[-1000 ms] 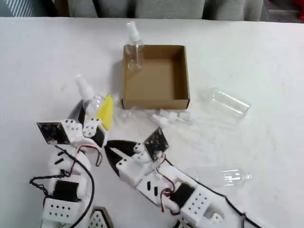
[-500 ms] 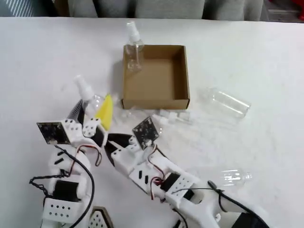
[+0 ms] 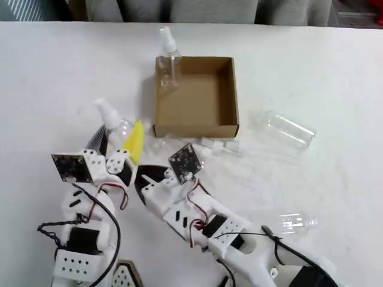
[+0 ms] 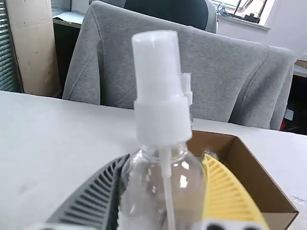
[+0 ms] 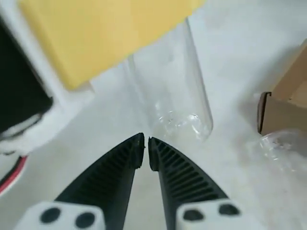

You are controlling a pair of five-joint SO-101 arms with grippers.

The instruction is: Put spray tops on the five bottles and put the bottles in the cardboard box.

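My left pincer clamps the capped bottle by its shoulder, so no slack is allowed. The cardboard box lies just ahead — I should lift over its wall.

This looks like an office or a meeting room. Grey upholstered chairs stand in a row along the far side of the white desk. Beyond the desk, past those chairs, I can see a dark chair back, a pale wooden cabinet side beside slatted blinds, and a bright window sill.
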